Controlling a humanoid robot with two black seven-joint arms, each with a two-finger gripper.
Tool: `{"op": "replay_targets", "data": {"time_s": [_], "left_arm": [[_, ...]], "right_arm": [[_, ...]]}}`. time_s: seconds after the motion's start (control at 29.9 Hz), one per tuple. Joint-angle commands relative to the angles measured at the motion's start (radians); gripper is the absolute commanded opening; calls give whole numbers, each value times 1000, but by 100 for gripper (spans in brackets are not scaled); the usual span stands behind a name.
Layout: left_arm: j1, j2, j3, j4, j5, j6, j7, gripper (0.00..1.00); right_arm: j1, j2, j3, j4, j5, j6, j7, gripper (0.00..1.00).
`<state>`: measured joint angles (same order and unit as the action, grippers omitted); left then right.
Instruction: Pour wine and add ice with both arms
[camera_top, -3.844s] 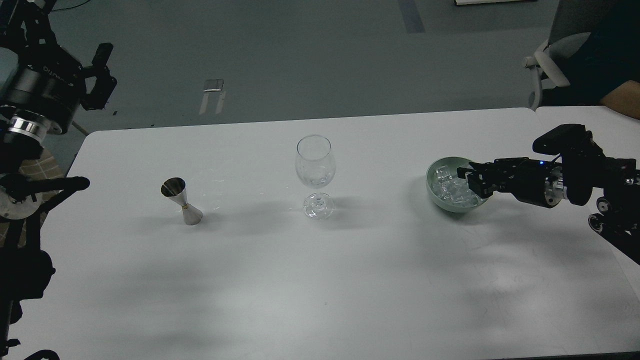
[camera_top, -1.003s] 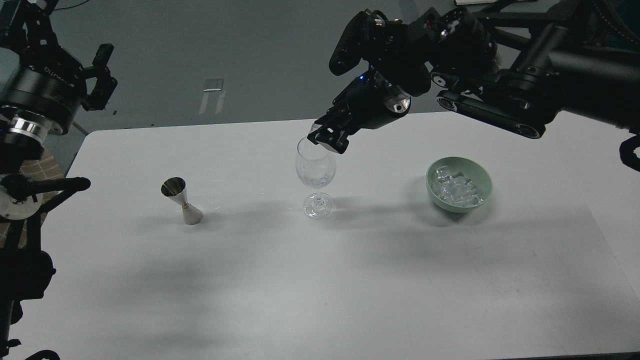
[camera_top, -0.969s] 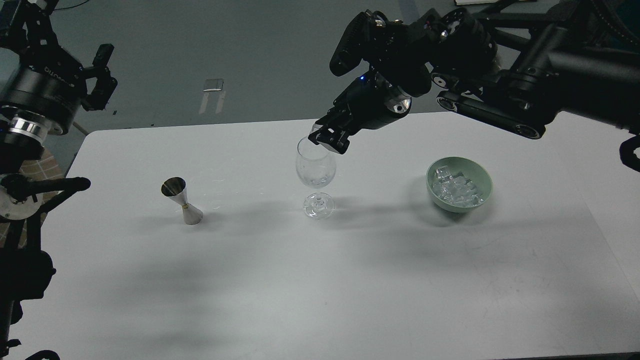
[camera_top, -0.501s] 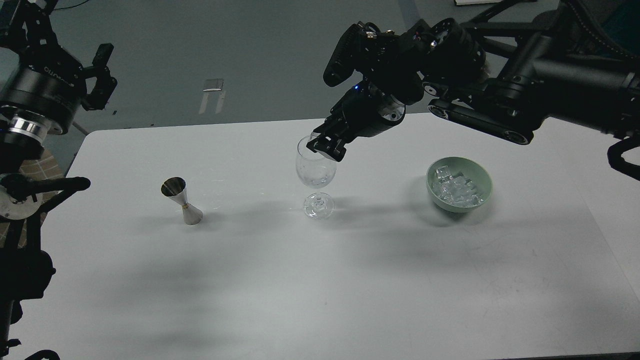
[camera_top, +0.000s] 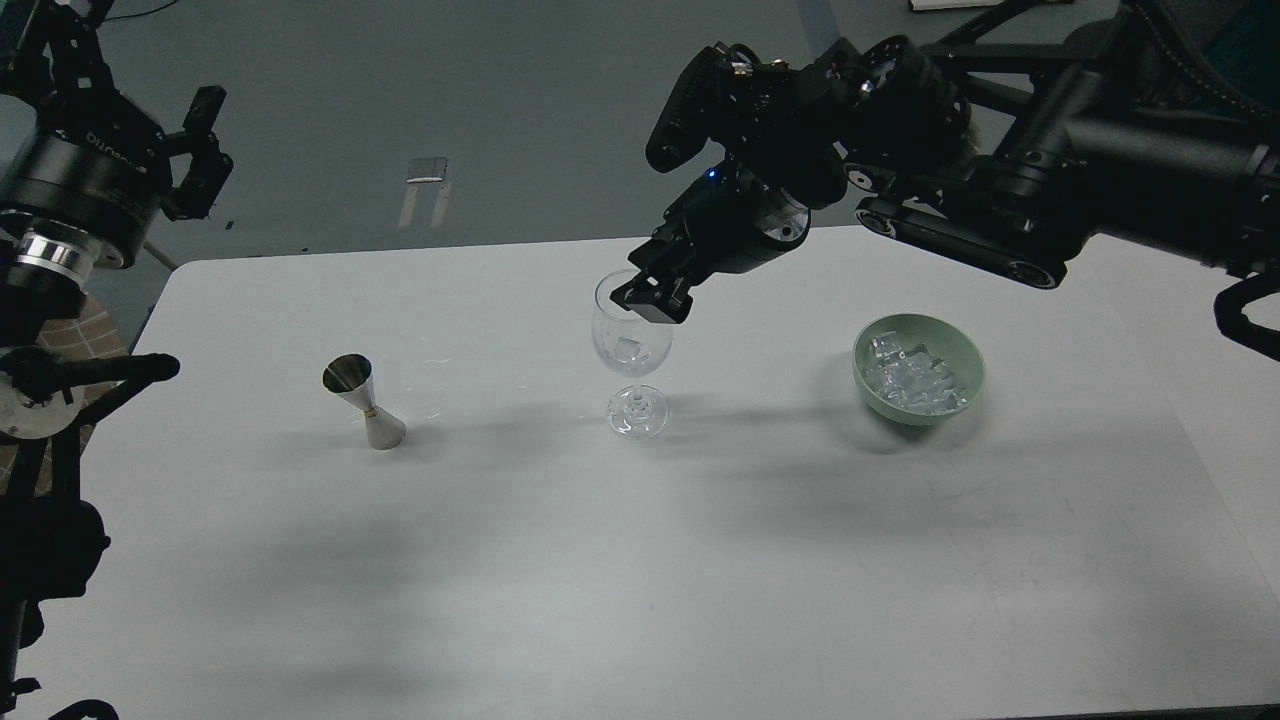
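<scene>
Broadly, the white table (camera_top: 640, 560) fills most of the view. Over its far side the right arm (camera_top: 1000, 190) reaches in from the upper right, bending down toward the middle. The left arm (camera_top: 70, 190) is raised at the left edge, off the table. The pale green bowl (camera_top: 965, 362) sits on the right half, holding a heap of ice (camera_top: 912, 380). The stemmed glass (camera_top: 632, 355) stands upright at the middle, and the metal jigger (camera_top: 362, 402) stands well to its left. The right gripper (camera_top: 650, 298) hangs at the glass's rim, but whether its fingers are parted cannot be told. One clear cube (camera_top: 628, 349) lies inside the glass's bowl, below that gripper. The left gripper (camera_top: 200, 150) is dark and small, and it is open and empty.
</scene>
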<state>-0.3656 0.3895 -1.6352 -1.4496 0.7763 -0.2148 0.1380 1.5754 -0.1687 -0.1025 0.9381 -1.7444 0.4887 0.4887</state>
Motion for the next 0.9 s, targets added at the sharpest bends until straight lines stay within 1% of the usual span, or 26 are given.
{"op": "replay_targets", "data": {"time_s": [0.0,0.03,0.1,0.13,0.2,0.27,0.33,0.4,0.47,0.57,0.64,0.74,0.8,0.87], "left_arm": [[-3,0,0,0,0,0,2,98],[-3,2,0,0,1,0,2,98],[-4,5,0,1,0,0,2,98],[-7,6,0,1,0,0,3,98],[-19,5,0,9,-5,2,11,98],[-35,5,0,11,-8,2,12,98],[-42,6,0,15,-8,5,15,98],[-68,0,0,40,-11,6,15,98],[-93,0,2,64,-9,6,17,98],[-130,6,17,92,-17,-3,17,98],[-160,18,28,112,-17,-6,21,98],[-223,60,49,199,-17,-21,52,98],[-248,68,64,234,-17,-26,61,98],[-280,77,92,296,-15,-28,63,98]], "right_arm": [[6,-5,27,-22,48,0,0,61],[8,-8,42,-27,57,0,0,65],[8,-21,98,-48,82,0,0,88],[8,-29,119,-59,91,0,0,96],[8,-58,200,-103,138,0,0,99],[8,-92,240,-130,184,0,0,100],[9,-126,263,-136,218,0,0,100],[6,-208,318,-136,290,0,0,100],[-1,-264,352,-139,339,0,0,100],[-24,-311,380,-148,400,0,0,100],[-46,-325,389,-160,454,0,0,100],[-72,-310,391,-217,540,-96,0,100],[-77,-302,391,-243,569,-124,0,100],[-92,-281,392,-281,655,-147,0,100]]}}
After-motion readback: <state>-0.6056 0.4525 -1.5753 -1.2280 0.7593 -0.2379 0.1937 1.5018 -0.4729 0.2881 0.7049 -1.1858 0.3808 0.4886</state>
